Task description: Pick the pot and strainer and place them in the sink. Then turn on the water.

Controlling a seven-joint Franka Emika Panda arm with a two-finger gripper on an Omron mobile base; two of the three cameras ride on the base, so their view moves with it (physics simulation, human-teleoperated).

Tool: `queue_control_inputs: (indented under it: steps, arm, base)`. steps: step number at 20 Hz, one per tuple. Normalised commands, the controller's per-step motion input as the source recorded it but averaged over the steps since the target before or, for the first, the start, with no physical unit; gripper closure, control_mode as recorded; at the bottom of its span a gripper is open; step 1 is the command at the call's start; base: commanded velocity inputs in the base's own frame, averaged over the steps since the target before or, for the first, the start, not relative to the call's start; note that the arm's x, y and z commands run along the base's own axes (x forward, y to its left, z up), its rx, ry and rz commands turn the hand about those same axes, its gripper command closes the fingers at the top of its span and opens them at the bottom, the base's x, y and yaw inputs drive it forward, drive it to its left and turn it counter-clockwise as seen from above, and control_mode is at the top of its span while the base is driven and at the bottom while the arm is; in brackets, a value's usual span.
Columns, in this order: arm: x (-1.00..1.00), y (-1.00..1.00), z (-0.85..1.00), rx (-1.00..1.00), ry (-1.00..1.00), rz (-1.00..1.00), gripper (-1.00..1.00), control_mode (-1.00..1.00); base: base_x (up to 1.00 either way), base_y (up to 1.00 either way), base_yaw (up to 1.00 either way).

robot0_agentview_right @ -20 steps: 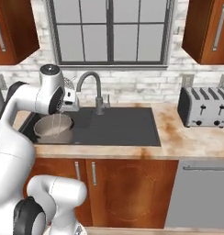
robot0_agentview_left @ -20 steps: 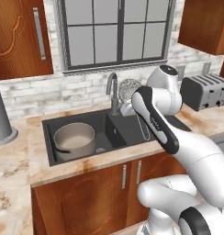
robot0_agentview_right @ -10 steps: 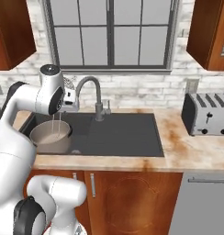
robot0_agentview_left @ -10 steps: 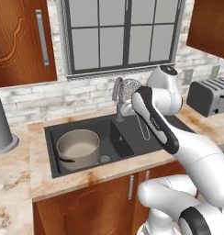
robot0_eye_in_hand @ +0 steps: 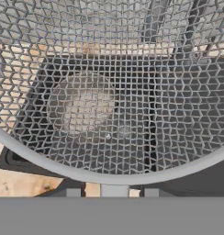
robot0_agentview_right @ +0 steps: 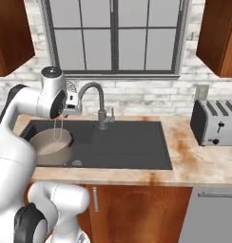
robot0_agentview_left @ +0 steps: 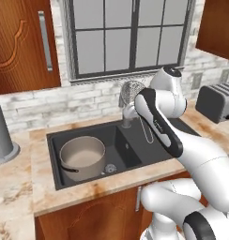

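Note:
The pot (robot0_agentview_left: 82,157) is wide, beige and lidless and sits in the left basin of the dark sink (robot0_agentview_left: 135,152). In the right base view the pot (robot0_agentview_right: 51,144) lies under my hand. My gripper (robot0_eye_in_hand: 111,193) is shut on the handle of the strainer (robot0_agentview_left: 133,91). The silver mesh bowl hangs in the air beside the grey tap (robot0_agentview_left: 127,115), with its thin wire handle dangling down. In the hand view the strainer (robot0_eye_in_hand: 109,176) spreads across the frame, and the pot (robot0_eye_in_hand: 81,105) shows through the mesh. No water runs from the tap (robot0_agentview_right: 96,95).
A silver toaster (robot0_agentview_right: 215,121) stands on the counter right of the sink (robot0_agentview_right: 127,144). A tall grey canister (robot0_agentview_left: 1,136) stands at the far left. A window and brick wall rise behind the tap, with wooden cabinets on both sides.
The whole picture has shifted, so the camera has moved with the base. The strainer stays held high beside the tap, and the pot stays in the left basin.

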Motion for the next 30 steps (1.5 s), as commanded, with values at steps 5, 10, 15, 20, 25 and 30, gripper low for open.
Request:
queue_control_inputs:
  steps: [5,10,15,20,25,30]
  arm:
    - [0.0,0.0,0.0,0.0,0.0,0.0,1.0,1.0]
    - [0.0,0.0,0.0,0.0,0.0,0.0,1.0,1.0]
    - [0.0,0.0,0.0,0.0,0.0,0.0,1.0,1.0]
    - [0.0,0.0,0.0,0.0,0.0,0.0,1.0,1.0]
    - [0.0,0.0,0.0,0.0,0.0,0.0,1.0,1.0]
    - [0.12,0.18,-0.36,-0.11,0.0,0.0,1.0,-1.0]
  base:
    - [0.33,0.27,0.0]
    - [0.34,0.35,0.0]
    - [0.35,0.38,0.0]
    - [0.31,0.31,0.0]
    - [0.27,0.26,0.0]
    - [0.0,0.0,0.0]
